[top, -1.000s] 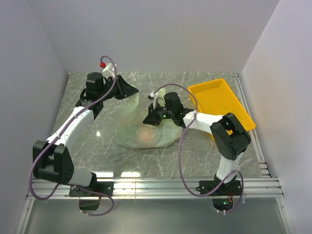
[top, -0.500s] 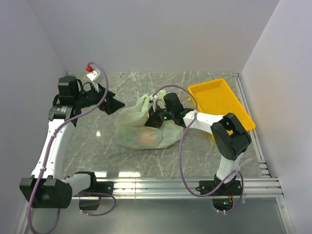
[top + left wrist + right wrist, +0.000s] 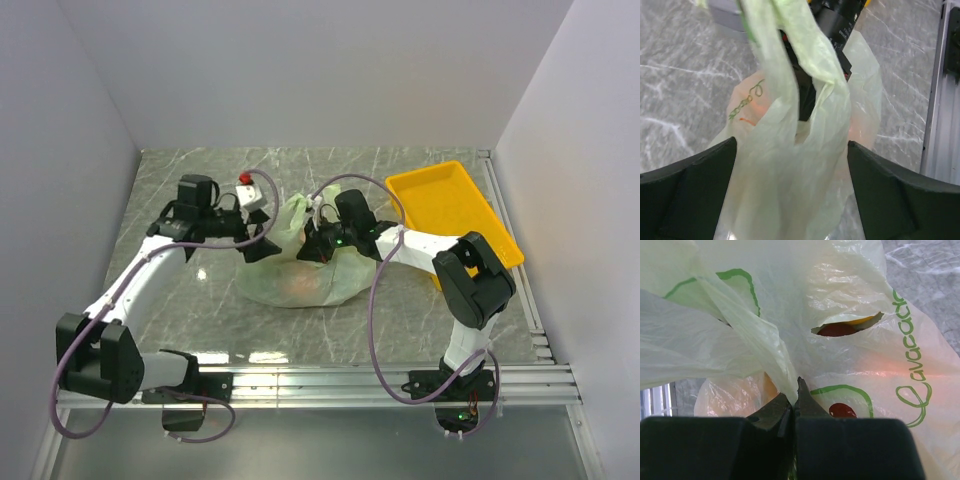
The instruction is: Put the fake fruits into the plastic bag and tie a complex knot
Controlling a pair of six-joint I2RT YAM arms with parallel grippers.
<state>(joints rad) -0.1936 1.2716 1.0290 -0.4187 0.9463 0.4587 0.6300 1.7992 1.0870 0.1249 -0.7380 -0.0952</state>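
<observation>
The pale-green plastic bag (image 3: 300,268) lies mid-table, bunched, with its top gathered upward. The fake fruits are inside it: an orange shape (image 3: 298,284) shows through the film. In the right wrist view, a dark red and yellow piece (image 3: 842,329) shows through a hole in the bag (image 3: 850,285). My right gripper (image 3: 316,243) is shut on a fold of the bag's upper part (image 3: 796,390). My left gripper (image 3: 258,242) is open, and its fingers (image 3: 690,192) stand wide on either side of a raised strip of the bag (image 3: 790,165). I cannot make out a finished knot.
A yellow rectangular tray (image 3: 448,205) lies at the back right, beside the right arm. Grey walls close in the marble table (image 3: 200,300) on the left, back and right. A metal rail (image 3: 330,380) runs along the near edge.
My left arm swung out to the left, then came back to the bag's left side. The bag stayed bunched with its top raised. The right gripper held its place.
</observation>
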